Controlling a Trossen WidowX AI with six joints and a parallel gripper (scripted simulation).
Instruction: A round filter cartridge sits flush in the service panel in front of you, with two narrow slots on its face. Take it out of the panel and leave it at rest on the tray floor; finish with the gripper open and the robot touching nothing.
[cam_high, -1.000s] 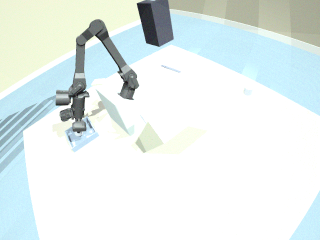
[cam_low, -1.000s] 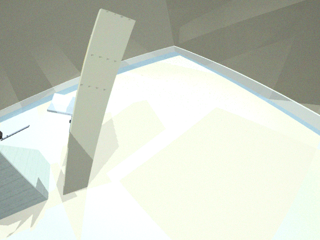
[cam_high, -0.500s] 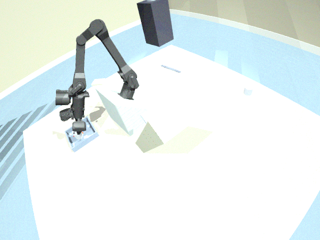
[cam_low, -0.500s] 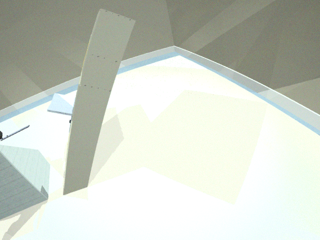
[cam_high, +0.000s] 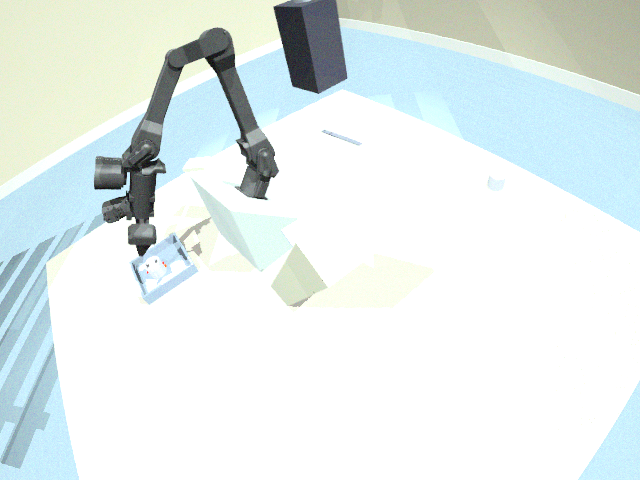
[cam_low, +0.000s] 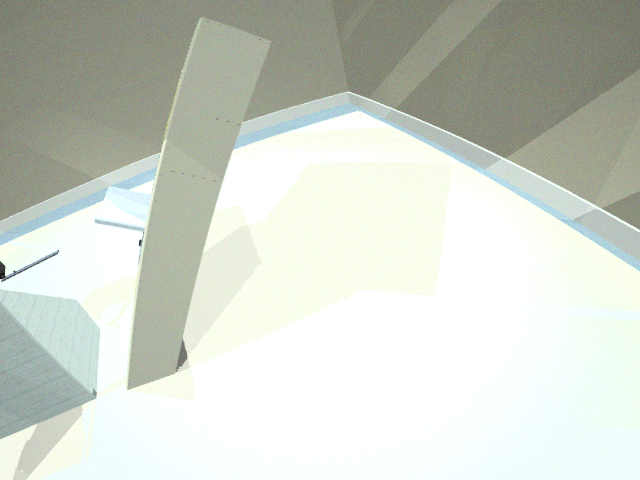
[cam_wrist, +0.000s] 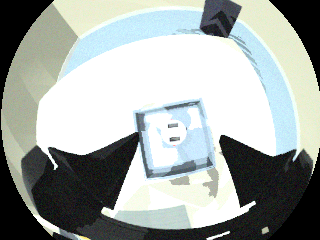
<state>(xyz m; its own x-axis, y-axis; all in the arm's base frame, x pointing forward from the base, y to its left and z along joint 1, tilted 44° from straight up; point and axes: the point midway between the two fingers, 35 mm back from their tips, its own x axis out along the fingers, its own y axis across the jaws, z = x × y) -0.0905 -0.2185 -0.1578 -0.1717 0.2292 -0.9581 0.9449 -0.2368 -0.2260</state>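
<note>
The white round filter cartridge (cam_high: 156, 268) (cam_wrist: 173, 132) lies inside the blue tray (cam_high: 173, 284) (cam_wrist: 211, 146), its face with two dark slots turned up toward the wrist camera. Small red marks show at its edge in the top view. My gripper (cam_high: 141, 254) (cam_wrist: 180, 138) is open and empty, above the tray's back left part. In the wrist view the fingers stand wide apart, with the tray and cartridge showing beyond and between them. The cartridge is clear of the fingers. The service panel (cam_high: 297, 279) (cam_low: 191, 206) stands tilted, seen from its back or side; its opening is hidden.
A pale block-like housing (cam_high: 242, 227) (cam_low: 41, 351) stands by the arm's base, right of the tray. A dark box (cam_high: 312, 49) (cam_wrist: 220, 19) hangs at the back. A thin bar (cam_high: 341, 137) and a small white cylinder (cam_high: 495, 182) lie farther off.
</note>
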